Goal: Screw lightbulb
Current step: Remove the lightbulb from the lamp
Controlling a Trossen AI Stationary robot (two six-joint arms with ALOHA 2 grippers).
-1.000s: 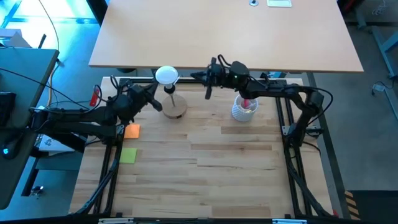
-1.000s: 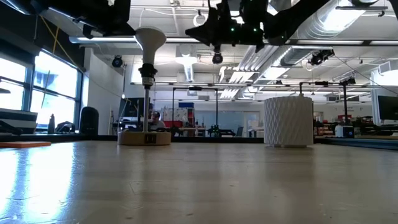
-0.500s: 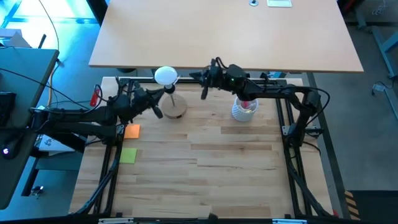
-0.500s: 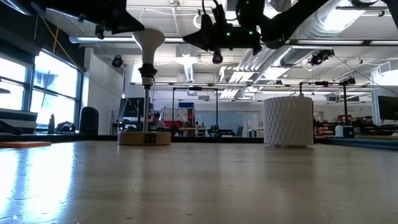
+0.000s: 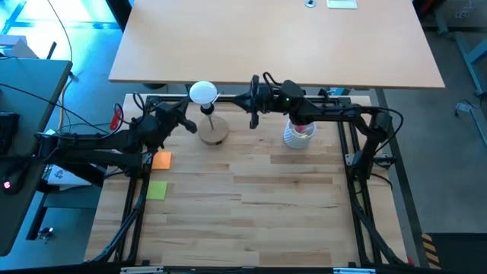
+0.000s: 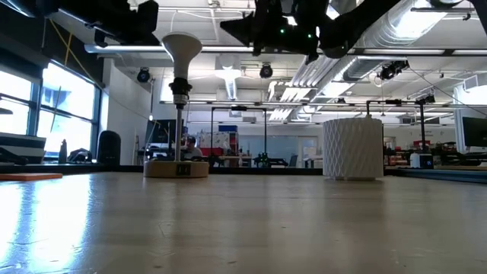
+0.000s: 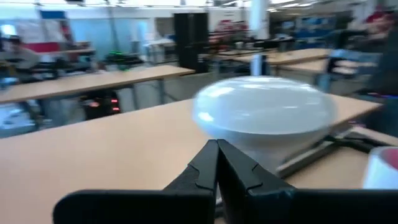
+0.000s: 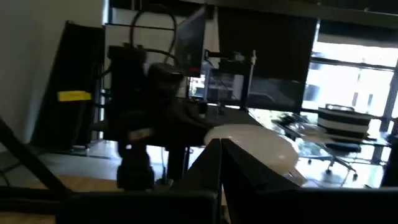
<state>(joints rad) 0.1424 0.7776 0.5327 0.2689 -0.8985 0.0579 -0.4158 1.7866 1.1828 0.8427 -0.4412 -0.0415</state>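
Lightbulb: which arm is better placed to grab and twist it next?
Left, marginally. The left gripper sits right beside the lightbulb on its post; the right gripper is farther off. Both are shut, holding nothing.

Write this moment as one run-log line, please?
bulb: seated on wooden stand's post | left claw: shut, empty, beside stand | right claw: shut, empty, right of bulb

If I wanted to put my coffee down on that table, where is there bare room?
The near half of the wooden table is bare, from the green note across to the right frame rail. The far edge is crowded: the lightbulb on its wooden base, the white cup, and both grippers, left and right, hovering there.
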